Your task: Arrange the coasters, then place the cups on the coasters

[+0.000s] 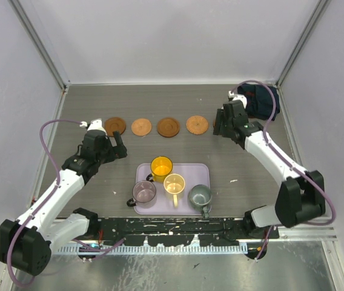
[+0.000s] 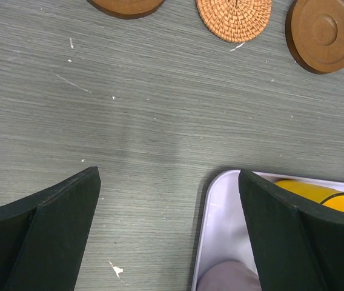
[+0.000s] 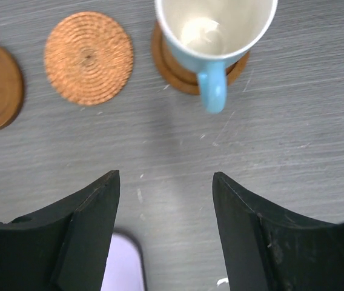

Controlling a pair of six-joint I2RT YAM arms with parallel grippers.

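Coasters [image 1: 168, 127] lie in a left-to-right row on the far part of the grey, wood-grained bench [image 1: 178, 103]. They are thin round discs, some of smooth brown wood with turned rings, others of tightly woven orange fibre. My right gripper [image 3: 166, 176] is released, its fingers apart with nothing between them, just near of the row's right end. There the light blue cup [image 3: 215, 30] stands upright on a dark coaster [image 3: 172, 73], white inside, its handle pointing straight back toward that gripper. My left gripper [image 2: 169, 170] hangs spread wide and empty by the far left corner of the lavender tray [image 2: 217, 212], a rounded rectangle whose long axis runs left to right. On it stand the yellow cup [image 1: 161, 165], cream cup [image 1: 174, 183], purplish cup [image 1: 143, 191] and grey-green cup [image 1: 200, 195]
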